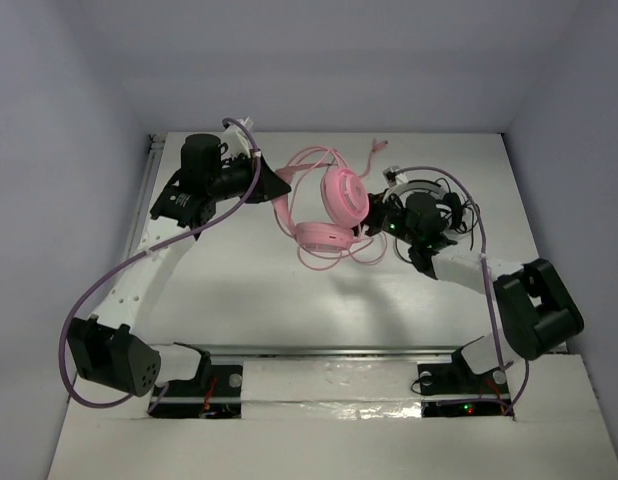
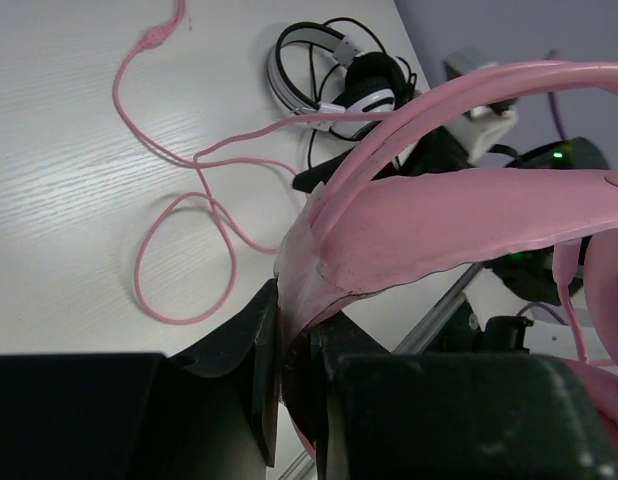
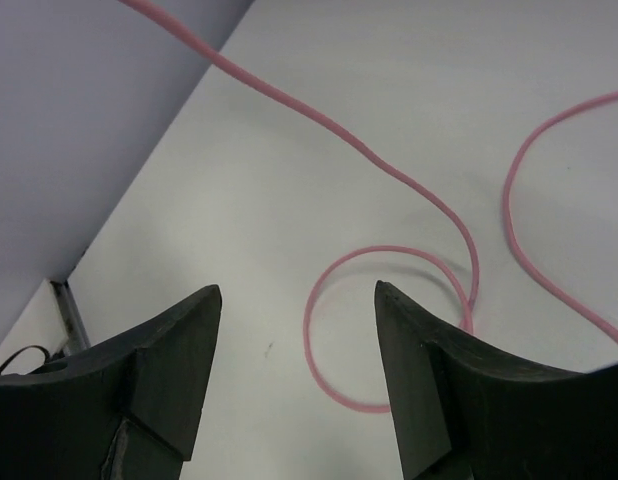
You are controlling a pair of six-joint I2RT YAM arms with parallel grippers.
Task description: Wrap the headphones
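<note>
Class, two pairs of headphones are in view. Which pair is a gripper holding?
The pink headphones: the left gripper is clamped on their headband. The black-and-white headphones lie ungripped.

Left arm (image 1: 139, 285): white links, black joint housings, black cylindrical wrist. A lilac cable (image 1: 201, 231) runs along it in loose loops.

Right arm (image 1: 464, 265): same build, with a bulky black elbow block. A green light (image 1: 391, 226) glows at the wrist.

Bases (image 1: 204, 378): black, with small red lights.

Left gripper (image 2: 289, 340) and right gripper (image 3: 294, 300): matte black, wedge-shaped fingers tapering to blunt tips.
</note>
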